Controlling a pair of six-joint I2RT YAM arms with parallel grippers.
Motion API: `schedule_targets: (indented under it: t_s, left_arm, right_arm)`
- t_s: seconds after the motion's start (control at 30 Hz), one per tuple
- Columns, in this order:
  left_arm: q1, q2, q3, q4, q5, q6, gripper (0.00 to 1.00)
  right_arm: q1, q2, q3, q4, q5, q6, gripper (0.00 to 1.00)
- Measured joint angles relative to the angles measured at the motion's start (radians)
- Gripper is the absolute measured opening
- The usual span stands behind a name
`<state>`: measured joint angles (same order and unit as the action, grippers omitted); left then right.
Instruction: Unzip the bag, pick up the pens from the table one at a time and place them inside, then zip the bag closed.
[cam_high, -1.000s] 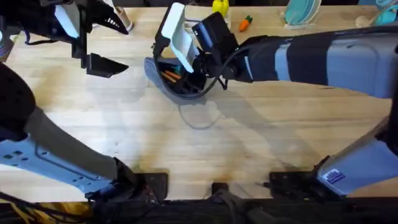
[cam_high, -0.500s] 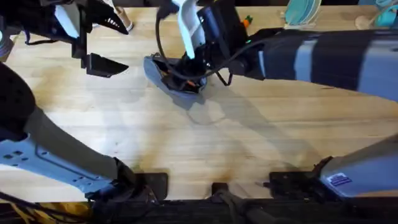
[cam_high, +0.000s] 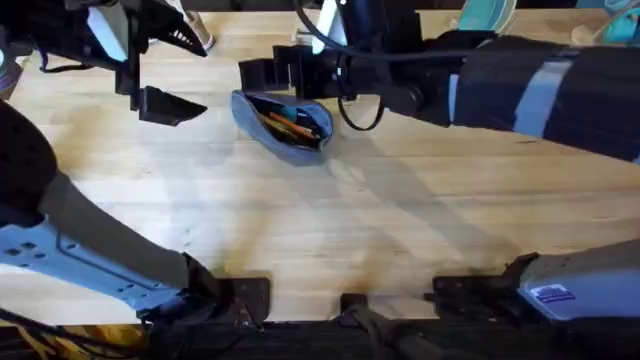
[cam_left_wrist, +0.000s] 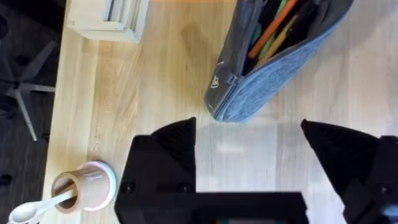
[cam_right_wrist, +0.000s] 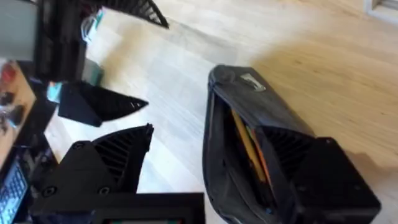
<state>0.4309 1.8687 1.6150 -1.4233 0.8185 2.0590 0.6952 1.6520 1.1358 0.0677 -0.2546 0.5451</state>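
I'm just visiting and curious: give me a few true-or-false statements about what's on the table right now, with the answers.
1. The bag lies open. True.
2. Orange pens are inside it. True.
3. The left gripper is clamped on the bag. False: it is open, short of the bag's end.
4. The right gripper is shut. False: its fingers are spread apart, one over the bag.
5. A cup with a spoon stands on the table. True.

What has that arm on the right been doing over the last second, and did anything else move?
The right gripper rose almost straight up from inside the open bag; its fingers are open and empty. The bag shifted slightly and now lies uncovered, pens inside. The left gripper stayed where it was, open, beside the bag.
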Motion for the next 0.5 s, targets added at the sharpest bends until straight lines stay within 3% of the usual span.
schedule_targets:
  t_s: [0.2,0.5]
  left_arm:
    - [0.000,0.000,0.000,0.006,-0.002,0.000,0.993]
    - [0.000,0.031,0.000,0.009,-0.004,0.000,0.993]
  right_arm:
    - [-0.010,0.048,0.048,-0.045,0.000,0.036,0.998]
    - [-0.014,0.231,0.283,-0.142,0.000,0.020,0.998]
